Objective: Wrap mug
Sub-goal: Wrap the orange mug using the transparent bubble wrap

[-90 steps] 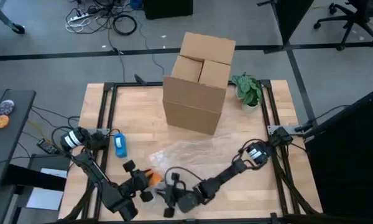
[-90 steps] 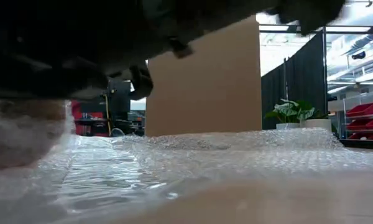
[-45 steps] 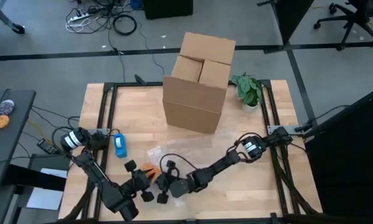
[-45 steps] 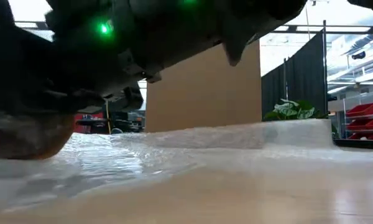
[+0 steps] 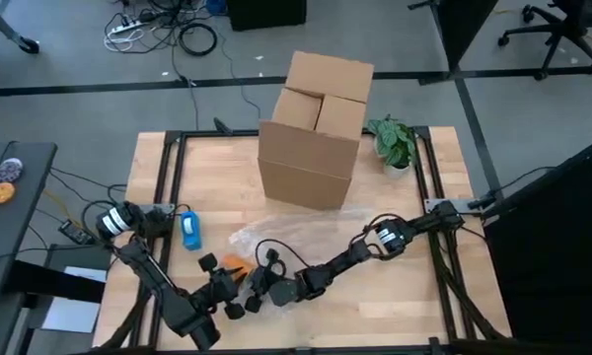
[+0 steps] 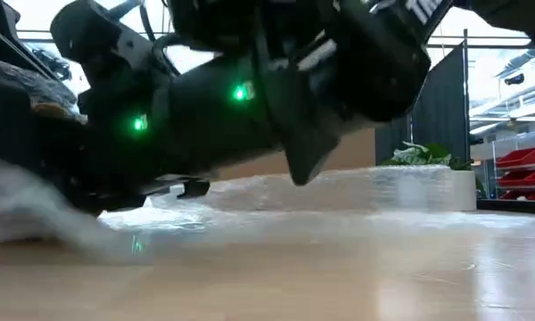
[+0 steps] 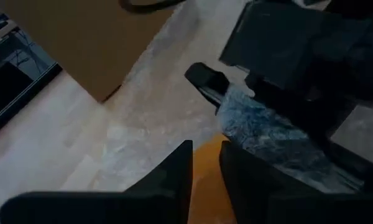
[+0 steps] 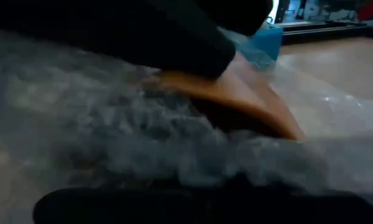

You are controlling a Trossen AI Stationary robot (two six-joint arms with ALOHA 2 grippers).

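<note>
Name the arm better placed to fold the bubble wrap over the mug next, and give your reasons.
Right, probably. The right gripper has bubble wrap bunched at its fingers, beside the orange mug. The left gripper sits shut on the mug's rim, so it looks better kept steadying it.

Pale wooden tabletop with a smooth sheen; clear, bumpy plastic bubble wrap; matt brown cardboard box; glossy orange mug.

Bright even overhead light, wrist views dim and blurred
</note>
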